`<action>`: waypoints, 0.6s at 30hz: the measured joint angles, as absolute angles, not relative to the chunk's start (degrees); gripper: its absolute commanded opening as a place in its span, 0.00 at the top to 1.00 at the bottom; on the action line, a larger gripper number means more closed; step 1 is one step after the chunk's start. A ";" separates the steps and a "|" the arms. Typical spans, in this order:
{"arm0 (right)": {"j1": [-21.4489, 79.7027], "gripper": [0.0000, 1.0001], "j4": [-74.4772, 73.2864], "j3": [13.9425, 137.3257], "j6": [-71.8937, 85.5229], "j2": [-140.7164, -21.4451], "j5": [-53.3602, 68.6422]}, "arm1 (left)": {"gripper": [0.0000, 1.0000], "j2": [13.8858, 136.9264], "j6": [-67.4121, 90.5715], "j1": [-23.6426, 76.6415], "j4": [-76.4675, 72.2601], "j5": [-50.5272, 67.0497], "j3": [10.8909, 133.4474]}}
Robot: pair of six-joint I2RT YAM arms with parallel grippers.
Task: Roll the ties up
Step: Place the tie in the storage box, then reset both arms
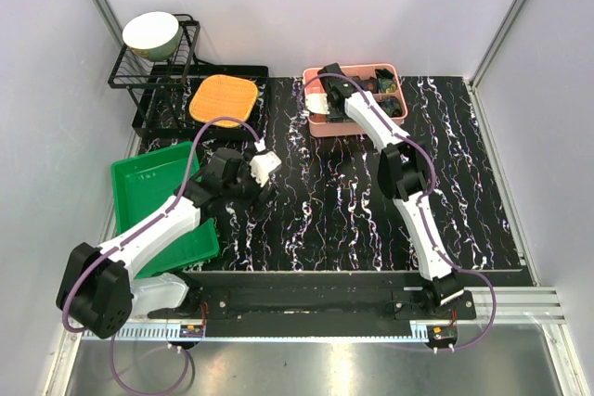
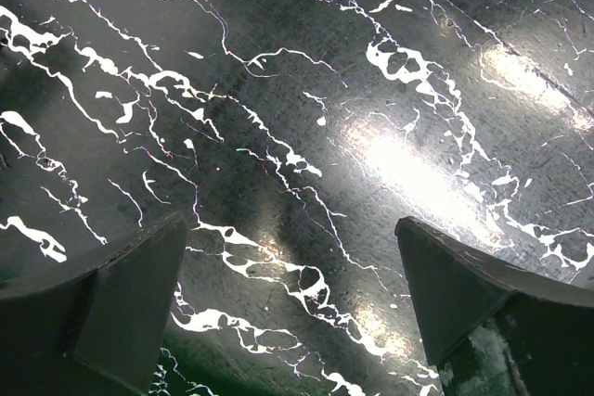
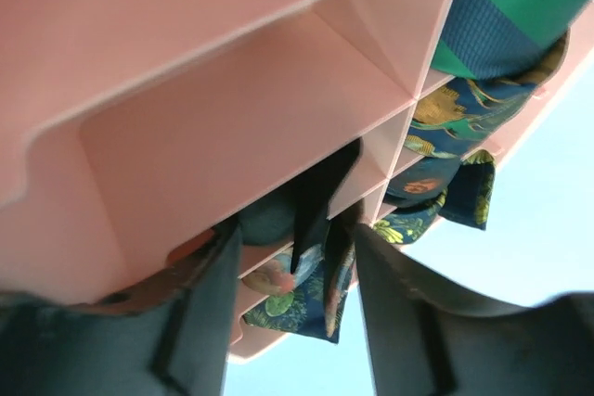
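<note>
Ties (image 3: 306, 299): soft dark blue cloth with teal, gold and brown leaf-like patterning is hanging in folds over the dividers, right between the fingers of the right tool (image 3: 292, 229). A black strip is lying in the same gap.
Second tie (image 3: 520, 16): a green and blue piece is sitting in the compartment beyond the right tool and off to one side, bunched up.
Ties from above (image 1: 388, 90): dark patterned cloth is showing in the compartments just to the right of the right tool (image 1: 327, 90).
Pink box (image 3: 232, 136): a divided pink container is surrounding the right tool. The compartment straight ahead of the tool is showing bare pink walls.
Right tool state: the fingers are standing partly apart with tie cloth filling the gap. I cannot tell whether they are pinching it.
Left tool (image 2: 290, 224): the jaws are spread wide with nothing between them, hanging over the table (image 2: 371, 90).
Table from above (image 1: 334, 201): black with white marble veining, and glaring under the left tool (image 1: 267, 164).
Green tray (image 1: 148, 183): it is lying beside and behind the left tool.
Far corner: a black wire rack (image 1: 153, 81) is carrying a pale bowl (image 1: 151, 32). An orange square pad (image 1: 224, 99) is lying beyond the left tool.
Room: pale plain walls (image 1: 371, 6) are enclosing the table on three sides.
</note>
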State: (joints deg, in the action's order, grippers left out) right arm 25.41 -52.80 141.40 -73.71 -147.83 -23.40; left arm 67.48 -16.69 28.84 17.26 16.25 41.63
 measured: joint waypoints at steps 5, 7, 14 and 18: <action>25.32 0.30 -53.30 141.40 -73.67 -146.56 -23.11 | 0.01 67.64 -16.73 28.84 17.89 16.21 42.46; 25.32 0.24 -53.30 141.40 -73.65 -145.29 -22.94 | 0.01 67.92 -16.75 28.84 17.96 16.14 43.55; 25.32 0.00 -51.07 141.45 -72.79 -138.78 -22.83 | 0.01 69.89 -16.43 28.82 18.44 14.24 48.10; 24.97 0.00 -50.65 141.53 -68.75 -134.69 -21.23 | 0.01 72.05 -14.46 28.45 21.52 11.62 53.41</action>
State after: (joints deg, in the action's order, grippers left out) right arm 24.97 -50.65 141.53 -68.75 -134.69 -21.23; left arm 72.05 -14.46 28.45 21.52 11.62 53.41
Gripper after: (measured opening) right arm 0.993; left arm 0.987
